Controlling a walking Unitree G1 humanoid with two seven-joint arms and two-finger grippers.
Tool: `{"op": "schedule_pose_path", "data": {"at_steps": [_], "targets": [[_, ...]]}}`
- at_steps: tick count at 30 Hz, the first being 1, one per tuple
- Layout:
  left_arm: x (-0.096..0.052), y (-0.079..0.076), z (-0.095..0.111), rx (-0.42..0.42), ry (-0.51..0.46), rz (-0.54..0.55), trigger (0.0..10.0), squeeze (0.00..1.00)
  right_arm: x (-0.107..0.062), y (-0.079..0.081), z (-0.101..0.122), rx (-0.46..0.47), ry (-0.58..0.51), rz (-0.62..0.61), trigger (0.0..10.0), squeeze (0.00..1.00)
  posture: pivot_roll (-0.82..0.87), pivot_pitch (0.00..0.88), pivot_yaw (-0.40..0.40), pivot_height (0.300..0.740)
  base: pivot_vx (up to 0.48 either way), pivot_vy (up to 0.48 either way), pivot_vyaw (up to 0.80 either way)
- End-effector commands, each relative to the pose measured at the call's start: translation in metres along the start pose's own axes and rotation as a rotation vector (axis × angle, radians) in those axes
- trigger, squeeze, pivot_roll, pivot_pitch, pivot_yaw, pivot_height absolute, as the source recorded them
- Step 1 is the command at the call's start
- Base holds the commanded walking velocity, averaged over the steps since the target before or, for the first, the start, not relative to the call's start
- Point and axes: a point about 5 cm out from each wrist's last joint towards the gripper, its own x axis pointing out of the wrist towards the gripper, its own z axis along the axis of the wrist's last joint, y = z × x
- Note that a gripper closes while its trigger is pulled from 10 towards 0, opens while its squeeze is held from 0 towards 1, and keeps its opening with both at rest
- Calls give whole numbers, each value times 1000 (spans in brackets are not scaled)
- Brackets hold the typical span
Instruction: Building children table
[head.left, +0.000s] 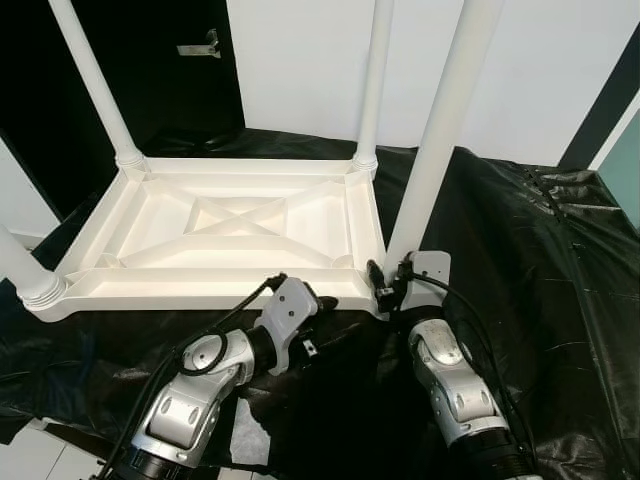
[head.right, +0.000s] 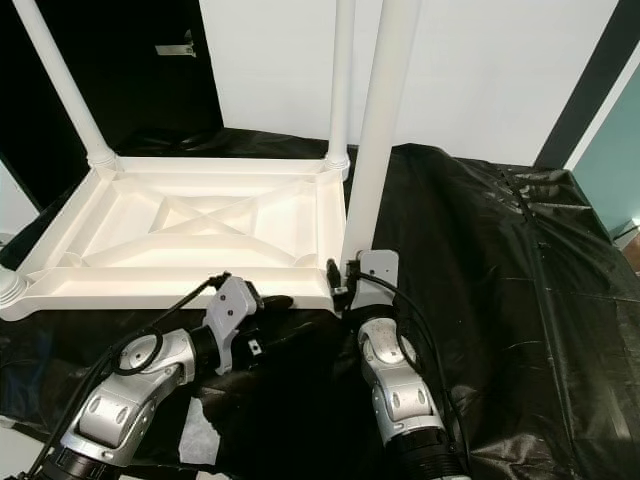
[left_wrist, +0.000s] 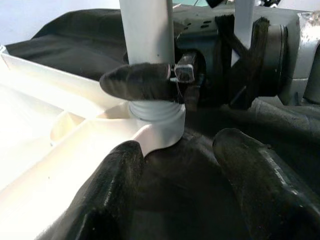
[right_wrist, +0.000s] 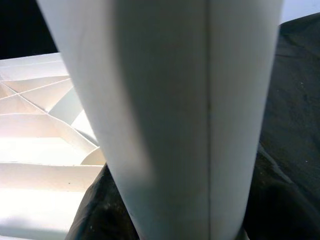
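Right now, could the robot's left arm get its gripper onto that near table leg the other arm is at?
Probably yes. The left gripper sits open at the tabletop's near edge, a short way left of the leg. The right gripper already occupies the leg's base, so space there looks tight.

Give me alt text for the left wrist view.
The right gripper clamps the white table leg just above its socket in the upturned white tabletop. The left gripper's open fingers hover nearby over black sheeting.
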Motion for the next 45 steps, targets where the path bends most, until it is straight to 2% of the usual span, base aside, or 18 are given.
{"op": "schedule_pose_path", "data": {"at_steps": [1,2,3,6,15,16,23,25,27,31,32,34,35,45], "targets": [[2,2,2,8,-4,28,10000,0,-3,-13,-13,-20,74,-50,10000,855,10,0,-44,740,0,0,0],[2,2,2,8,-4,28,10000,0,-3,-13,-13,-20,74,-50,10000,855,10,0,-44,740,0,0,0],[2,4,3,9,-5,33,10000,0,-3,-15,-8,-21,54,-30,10000,1000,12,0,-44,740,0,0,0],[2,4,3,10,-6,36,10000,0,-4,-19,-5,-27,36,6,10000,1000,11,0,-42,740,0,0,0],[0,10,5,23,-7,44,10000,0,-10,-32,7,-69,-25,270,10000,1000,8,0,-23,740,0,0,0],[0,11,6,27,-5,42,10000,0,-9,-34,10,-94,-28,343,10000,0,2,0,-13,740,0,0,0],[2,18,8,42,-8,39,10000,0,4,-37,24,-157,-32,615,10000,0,-15,0,1,740,0,0,0],[2,18,8,42,-9,39,10000,0,5,-36,25,-159,-27,638,10000,0,-15,0,1,740,0,0,0],[4,17,8,45,-11,32,10000,0,10,-35,24,-202,4,718,10000,0,-16,0,11,740,0,0,0],[5,18,9,47,-14,27,10000,0,14,-35,20,-238,27,758,10000,0,-19,0,16,740,0,0,0],[5,19,9,49,-14,25,10000,0,18,-36,18,-258,40,773,6431,0,-20,0,19,740,0,0,0],[5,19,9,51,-14,24,10000,0,19,-37,17,-264,46,779,6431,0,-20,0,19,740,0,0,0],[4,19,9,51,-14,21,10000,0,21,-38,16,-270,50,784,0,0,-20,0,21,740,0,0,0],[4,18,5,47,-9,32,10000,0,25,-41,6,-249,69,743,0,0,-6,0,-3,740,0,0,0]]}}
